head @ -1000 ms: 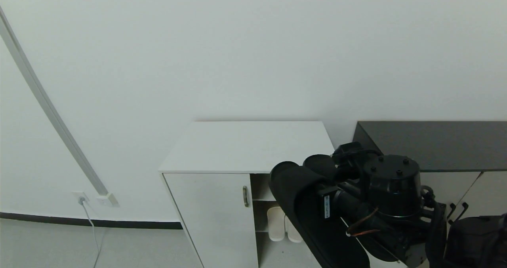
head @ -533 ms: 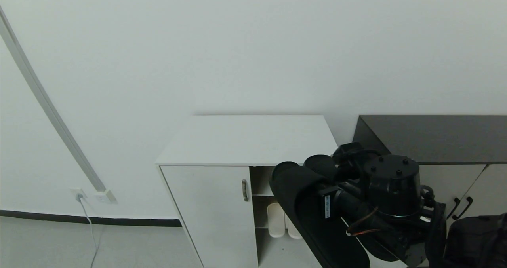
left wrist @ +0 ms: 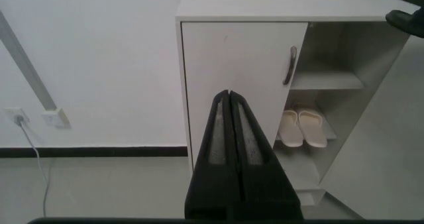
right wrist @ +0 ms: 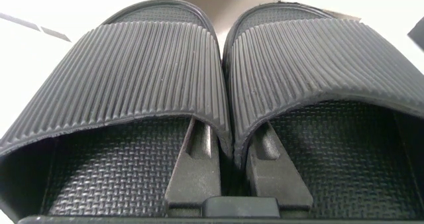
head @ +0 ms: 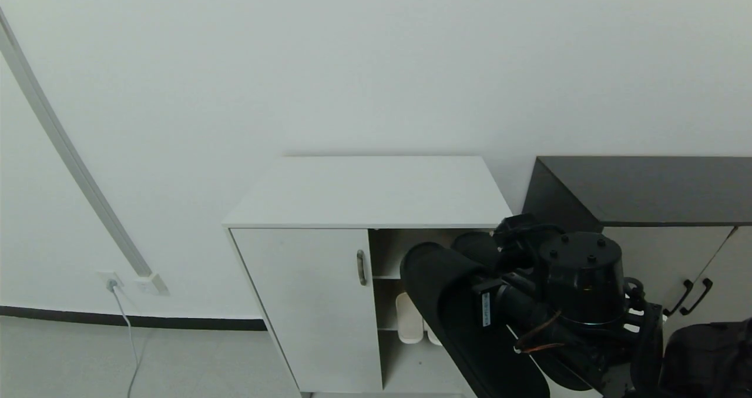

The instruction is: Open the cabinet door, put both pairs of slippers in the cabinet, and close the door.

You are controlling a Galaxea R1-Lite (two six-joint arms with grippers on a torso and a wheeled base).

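Right hand [right wrist: 232,159] pinches black slippers [right wrist: 152,71]; white slippers [left wrist: 303,128] lie inside the open cabinet [head: 364,192].

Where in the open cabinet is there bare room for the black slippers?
The top shelf, above the white slippers, is bare; so is the floor below them. Their own shelf is nearly full. Either bare spot looks able to take the black slippers.

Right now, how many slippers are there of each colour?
black slippers: 2, clamped in the right gripper
white slippers: 2, on a shelf inside the open cabinet
total: 4
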